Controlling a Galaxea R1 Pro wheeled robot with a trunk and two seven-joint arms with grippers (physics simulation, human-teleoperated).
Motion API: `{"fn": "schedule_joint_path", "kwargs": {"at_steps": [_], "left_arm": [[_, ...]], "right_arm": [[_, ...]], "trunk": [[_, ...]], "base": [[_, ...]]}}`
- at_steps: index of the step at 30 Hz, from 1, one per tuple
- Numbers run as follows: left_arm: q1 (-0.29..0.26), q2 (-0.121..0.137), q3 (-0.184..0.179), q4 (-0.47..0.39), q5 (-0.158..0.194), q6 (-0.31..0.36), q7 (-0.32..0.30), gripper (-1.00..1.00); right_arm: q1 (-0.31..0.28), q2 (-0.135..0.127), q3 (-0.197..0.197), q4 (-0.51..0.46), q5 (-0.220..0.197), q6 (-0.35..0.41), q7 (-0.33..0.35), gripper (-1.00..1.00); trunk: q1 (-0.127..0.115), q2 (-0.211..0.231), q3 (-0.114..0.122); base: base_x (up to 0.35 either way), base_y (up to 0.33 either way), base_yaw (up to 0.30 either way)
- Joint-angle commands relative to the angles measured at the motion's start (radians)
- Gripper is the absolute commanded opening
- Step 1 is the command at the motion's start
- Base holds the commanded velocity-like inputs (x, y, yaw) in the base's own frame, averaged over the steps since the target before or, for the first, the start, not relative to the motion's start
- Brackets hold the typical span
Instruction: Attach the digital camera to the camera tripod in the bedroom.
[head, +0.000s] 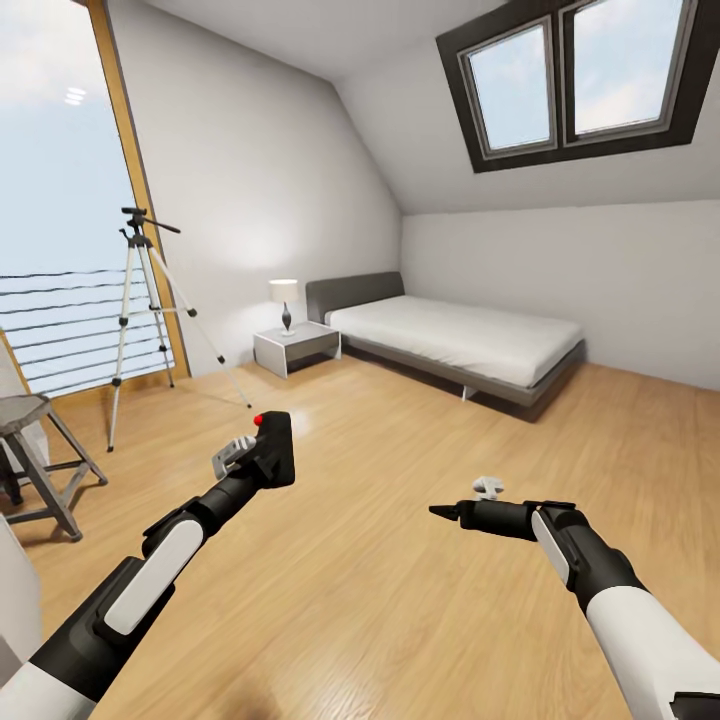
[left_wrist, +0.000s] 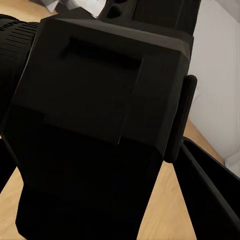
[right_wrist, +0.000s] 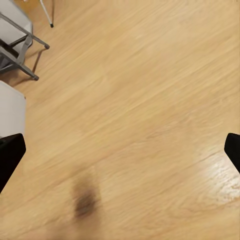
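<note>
left end effector clamped, right end effector spread

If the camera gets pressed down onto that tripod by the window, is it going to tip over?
Possibly. The tripod is tall on thin legs, so a sideways shove at its head could likely tip it. Its wide stance suggests a straight-down press should hold. It probably slides easily on the smooth wood floor.

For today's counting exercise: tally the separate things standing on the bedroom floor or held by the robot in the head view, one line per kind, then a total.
Camera tripod: 1
Digital camera, held in the left gripper: 1
Bed: 1
Nightstand: 1
Table lamp, on the nightstand: 1
Stool: 1
Total: 6
</note>
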Motion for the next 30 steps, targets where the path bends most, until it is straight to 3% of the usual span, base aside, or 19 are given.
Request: {"fn": "schedule_joint_path", "kwargs": {"at_steps": [1,30], "left_arm": [[-0.001,0.001,-0.002,-0.002,0.009,0.001,0.008,-1.0],[-0.001,0.001,-0.002,-0.003,0.009,0.001,0.002,-1.0]], "right_arm": [[0.0,0.0,-0.001,0.0,-0.008,0.008,0.0,1.0],[0.0,-0.002,-0.001,0.0,-0.008,0.007,0.0,1.0]], "trunk": [[-0.004,0.007,0.002],[-0.115,0.21,0.093]], "base": [[0.0,0.0,0.0],[0.0,0.0,0.0]]}}
